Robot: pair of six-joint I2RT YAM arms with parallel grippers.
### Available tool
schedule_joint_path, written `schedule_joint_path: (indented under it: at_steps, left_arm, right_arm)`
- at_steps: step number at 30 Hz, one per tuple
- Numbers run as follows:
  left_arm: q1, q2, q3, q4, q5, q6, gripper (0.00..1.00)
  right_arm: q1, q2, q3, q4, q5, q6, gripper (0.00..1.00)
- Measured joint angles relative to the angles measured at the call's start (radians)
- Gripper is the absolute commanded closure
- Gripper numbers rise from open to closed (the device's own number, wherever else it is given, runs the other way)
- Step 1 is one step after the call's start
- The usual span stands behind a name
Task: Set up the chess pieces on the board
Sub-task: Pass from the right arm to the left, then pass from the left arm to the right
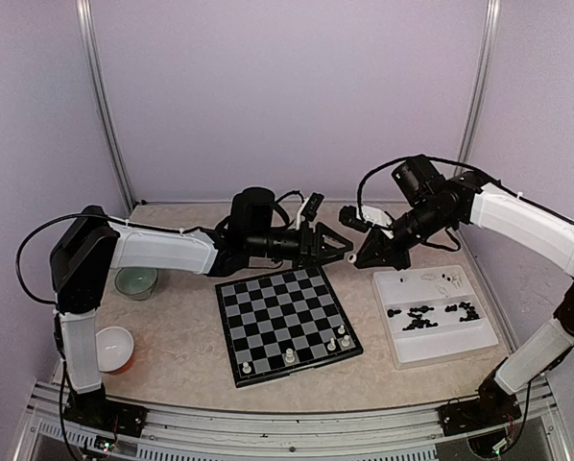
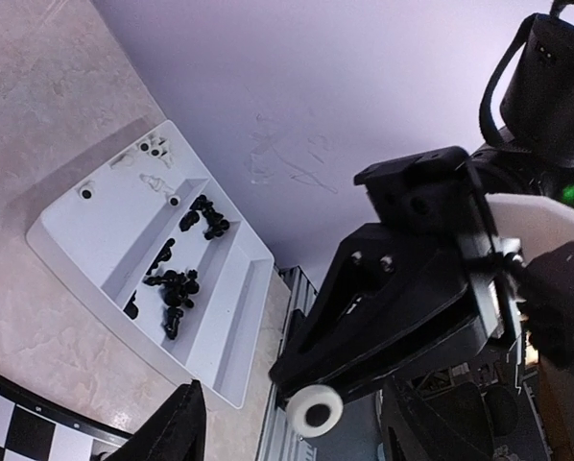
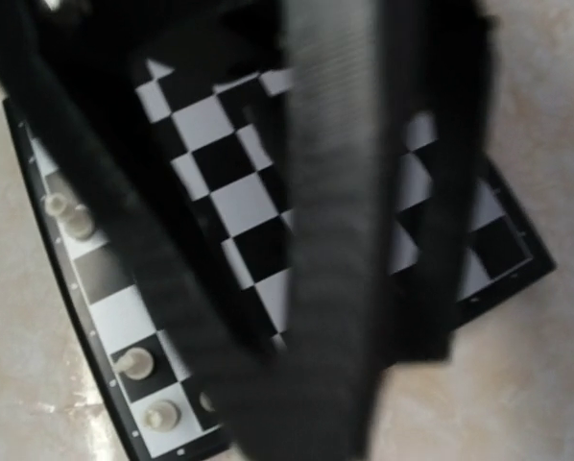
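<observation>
The board [image 1: 268, 309] lies at the table's middle with several cream-white chess pieces [image 1: 290, 356] along its near rows. Both grippers meet above its far right corner. My right gripper [image 1: 360, 258] is shut on a cream-white piece [image 2: 314, 411], whose round base shows at its tip [image 2: 298, 392]. My left gripper [image 1: 343, 248] stands open, and in its wrist view the piece hangs between its fingers [image 2: 183, 424]. The right wrist view is blurred. Dark fingers [image 3: 330, 288] cover most of the board [image 3: 234, 206], with white pieces [image 3: 133, 363] at its edge.
A white tray [image 1: 441, 338] right of the board holds several black pieces [image 1: 421, 317] and a few white ones [image 1: 448, 279]. It also shows in the left wrist view [image 2: 71, 235]. A green bowl [image 1: 135, 281] and a white bowl [image 1: 114, 348] sit at the left.
</observation>
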Motion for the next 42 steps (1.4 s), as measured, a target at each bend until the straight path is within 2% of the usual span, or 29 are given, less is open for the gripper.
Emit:
schedule_joint_path:
  at_steps: [12,21,25,29,31,34,38,42]
  left_arm:
    - [-0.004,0.044,0.007,0.033,0.047,-0.054,0.56]
    - [-0.01,0.067,0.032,0.04,0.085,-0.062,0.8]
    - [-0.01,0.072,0.032,0.054,0.095,-0.072,0.83]
    - [-0.007,0.074,0.029,0.076,0.115,-0.074,0.84]
    - [-0.006,0.069,0.016,0.101,0.111,-0.066,0.84]
    - [-0.005,0.045,-0.028,0.111,0.085,-0.026,0.84]
    - [-0.009,0.0,-0.074,0.135,0.04,0.032,0.84]
    - [-0.017,-0.024,-0.079,0.187,-0.005,0.064,0.84]
  right_arm:
    - [0.027,0.024,0.036,-0.015,0.068,0.0,0.92]
    - [0.04,0.04,0.043,-0.023,0.095,0.0,0.89]
    - [0.04,0.04,0.043,-0.025,0.103,0.005,0.73]
    - [0.027,0.033,0.043,-0.014,0.107,0.02,0.46]
    - [-0.009,0.014,0.042,0.002,0.06,0.04,0.39]
    - [-0.138,-0.028,0.042,0.052,-0.074,0.128,0.39]
    - [-0.356,-0.046,0.0,0.205,-0.354,0.327,0.4]
    - [-0.379,-0.018,-0.1,0.315,-0.583,0.509,0.37]
